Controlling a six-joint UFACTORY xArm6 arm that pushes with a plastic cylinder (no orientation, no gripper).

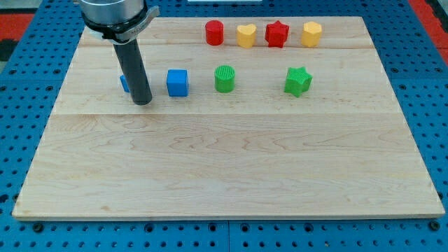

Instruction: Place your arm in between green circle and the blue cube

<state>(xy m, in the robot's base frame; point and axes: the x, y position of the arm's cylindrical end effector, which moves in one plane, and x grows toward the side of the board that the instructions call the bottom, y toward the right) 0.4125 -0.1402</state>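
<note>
The blue cube [178,82] sits on the wooden board [224,161] in the upper left part. The green circle [225,78] stands a short way to its right, with a small gap between them. My tip [142,102] rests on the board to the left of the blue cube, a little lower in the view. The rod partly hides a second blue block [124,84] just behind it on the left; its shape cannot be made out.
A green star [298,81] lies right of the green circle. Along the view's top stand a red cylinder [214,33], a yellow heart [246,35], a red star [277,33] and a yellow block [312,33].
</note>
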